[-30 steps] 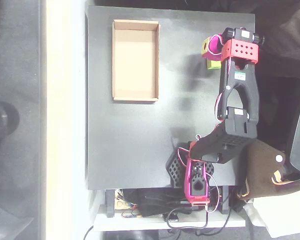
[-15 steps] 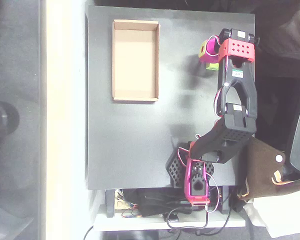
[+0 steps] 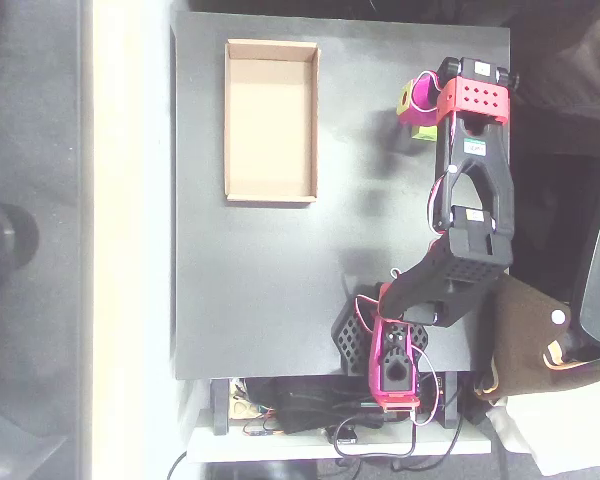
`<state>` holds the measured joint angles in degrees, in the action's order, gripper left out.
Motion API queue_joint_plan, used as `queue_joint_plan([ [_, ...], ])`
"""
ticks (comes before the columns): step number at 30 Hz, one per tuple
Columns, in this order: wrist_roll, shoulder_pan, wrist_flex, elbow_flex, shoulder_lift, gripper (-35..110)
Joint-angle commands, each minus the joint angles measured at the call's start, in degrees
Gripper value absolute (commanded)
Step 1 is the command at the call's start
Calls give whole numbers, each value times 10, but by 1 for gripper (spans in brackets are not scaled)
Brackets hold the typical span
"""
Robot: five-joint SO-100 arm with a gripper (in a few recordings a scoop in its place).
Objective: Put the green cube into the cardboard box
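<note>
Black table (image 3: 280, 290) — cardboard box (image 3: 271, 120) holds nothing.

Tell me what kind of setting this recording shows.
Probably a hobby or lab workbench: a black tabletop holding one cardboard box, with loose cables and electronics bundled at its edge by the arm's base.

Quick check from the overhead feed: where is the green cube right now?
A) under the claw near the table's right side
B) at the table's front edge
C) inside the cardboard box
A: the green cube peeks out beneath the magenta claw; the cardboard box holds nothing.
</note>
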<state>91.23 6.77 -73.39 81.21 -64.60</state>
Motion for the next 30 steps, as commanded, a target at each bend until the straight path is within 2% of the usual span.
queue_joint_plan([
  [1,68,8,1,-5,-5,29],
  [12,63,9,-1,-6,-13,9],
  [21,63,9,0,-14,-31,8],
  [30,62,0,-3,-14,-174,8],
])
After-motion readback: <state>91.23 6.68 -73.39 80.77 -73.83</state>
